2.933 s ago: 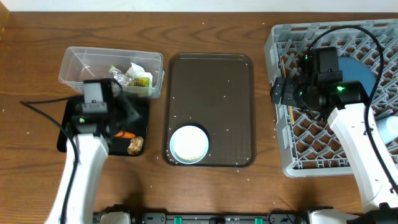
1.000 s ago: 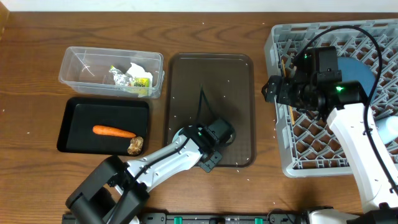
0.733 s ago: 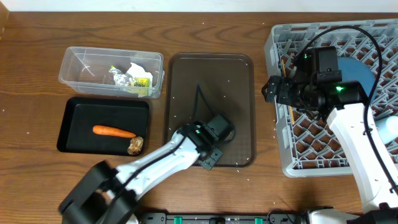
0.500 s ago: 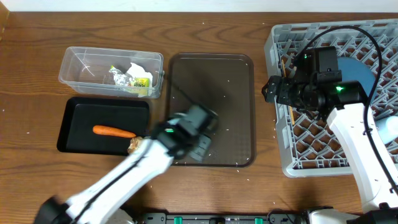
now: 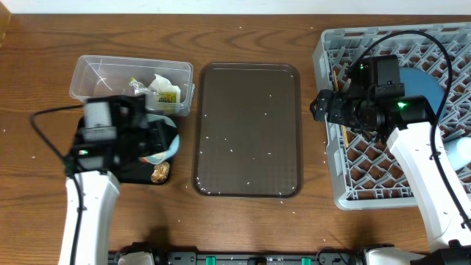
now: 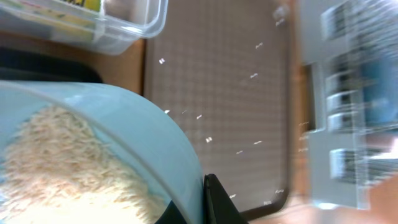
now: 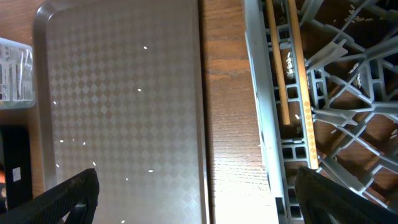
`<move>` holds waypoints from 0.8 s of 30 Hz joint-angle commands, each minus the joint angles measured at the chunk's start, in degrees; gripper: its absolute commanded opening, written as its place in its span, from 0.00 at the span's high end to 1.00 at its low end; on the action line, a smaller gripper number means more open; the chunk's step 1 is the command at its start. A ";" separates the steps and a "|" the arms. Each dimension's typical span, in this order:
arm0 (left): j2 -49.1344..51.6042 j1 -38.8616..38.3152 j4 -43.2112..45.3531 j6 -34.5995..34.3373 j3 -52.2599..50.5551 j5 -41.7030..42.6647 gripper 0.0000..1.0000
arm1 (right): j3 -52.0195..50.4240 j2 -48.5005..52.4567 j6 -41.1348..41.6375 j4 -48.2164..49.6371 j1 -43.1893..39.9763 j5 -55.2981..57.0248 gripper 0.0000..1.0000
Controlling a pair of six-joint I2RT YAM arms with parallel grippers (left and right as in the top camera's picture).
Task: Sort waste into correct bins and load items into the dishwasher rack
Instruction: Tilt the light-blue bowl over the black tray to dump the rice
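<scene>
Light-blue bowl [image 6: 124, 143] w/ rice [image 6: 68, 168] is clamped by its rim in left gripper [image 5: 154, 138], tipped, over the black tray [image 6: 43, 65]. Brown lump [image 5: 160, 173] lies in that tray near the gripper. Clear tub [image 5: 96, 73] w/ wrapper [image 5: 163, 90] sits just beyond the gripper, brown tray [image 5: 246, 132] to its right on counter [image 5: 243, 37]. Right gripper [image 7: 196, 196] is spread wide, empty, at rack [image 5: 346, 184] edge. Chopsticks [image 7: 287, 68] lie in the rack beside it.

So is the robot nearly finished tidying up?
Partly. Done: wrapper in the clear tub, chopsticks and dark-blue bowl in the rack. In hand: the left gripper holds the light-blue bowl of rice over the black tray. Left: emptying it, then racking that bowl.
</scene>
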 commanded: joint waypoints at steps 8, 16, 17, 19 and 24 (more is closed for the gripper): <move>12.50 16.57 7.28 20.20 -7.10 42.01 0.94 | -0.15 0.28 0.39 0.15 0.59 0.20 0.05; 16.70 23.34 6.97 31.30 -9.64 50.64 0.94 | -0.15 0.28 0.37 -0.04 0.59 0.20 0.05; 16.59 24.37 6.88 31.34 -9.64 50.64 0.94 | -0.15 0.28 0.35 -0.04 0.59 0.22 0.05; 16.57 26.27 6.88 32.02 -9.64 50.64 0.94 | -0.15 0.28 0.37 -0.02 0.59 0.26 0.05; 16.59 29.99 6.86 32.59 -9.64 50.64 0.94 | -0.15 0.28 0.39 0.15 0.59 0.42 0.05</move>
